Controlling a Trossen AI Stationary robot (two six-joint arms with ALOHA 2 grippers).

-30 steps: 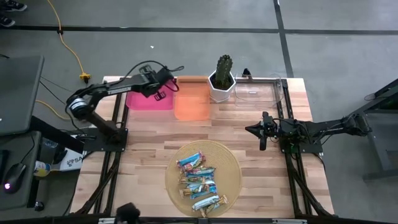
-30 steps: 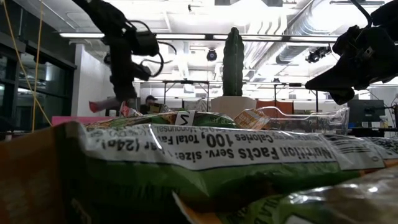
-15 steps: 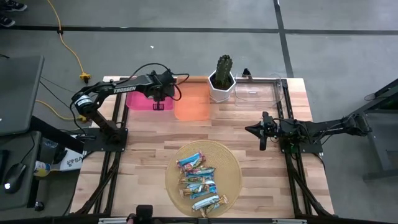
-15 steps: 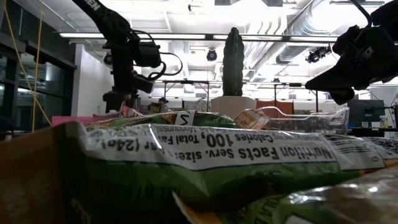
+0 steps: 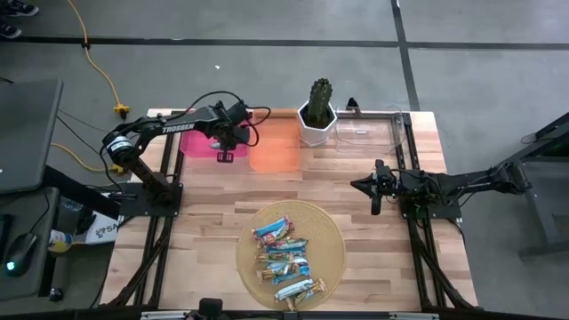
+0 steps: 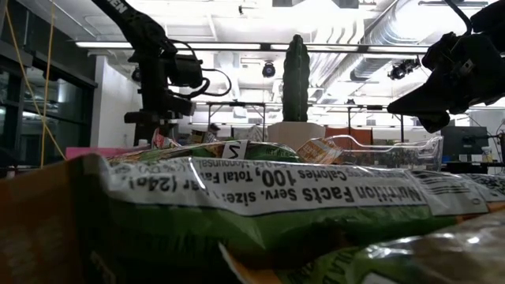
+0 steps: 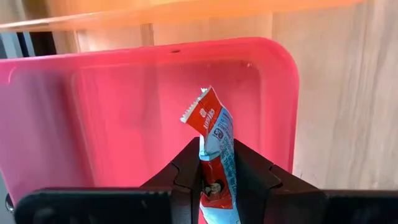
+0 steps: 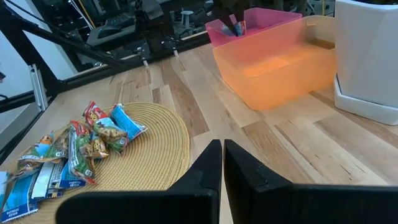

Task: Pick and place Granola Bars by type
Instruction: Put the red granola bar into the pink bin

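Desk of light wood carries a pink bin, an orange bin just beside it, a cactus in a white pot and a clear container along the far edge. Nearer the front lies a round woven mat with the Granola Bars heaped on it — blue-and-white, brown and red-blue wrappers mixed together.

The left claw hangs over the pink bin and is closed on one red-white-blue bar. In the left wrist view the bar stands between the two dark fingers, its crimped red end sticking out past the tips, above the bin's floor. In the high view this claw is at the bin's side nearest the orange bin.

The right claw waits over the bare wood on the right side of the desk, well apart from the mat; its fingers are pressed together with nothing between them. Its wrist view shows the pile of bars on the mat, the orange bin and the pink bin behind it — and the white pot at the edge.
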